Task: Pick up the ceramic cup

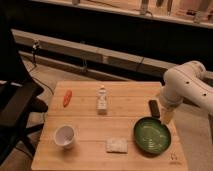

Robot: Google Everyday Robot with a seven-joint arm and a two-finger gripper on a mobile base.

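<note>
Two containers sit empty, ceramic cup (65,136) and green frying pan (150,139); jaws hang over the pan's right rim, spread untellable.

One arm (186,82): white, glossy casing; thick rounded segments meeting at a bulbous joint; small dark dots spaced along the shell. One gripper (166,116): pale cream, narrowing downward, over the right side of the table (85,120), just beside the green frying pan (151,136).
</note>
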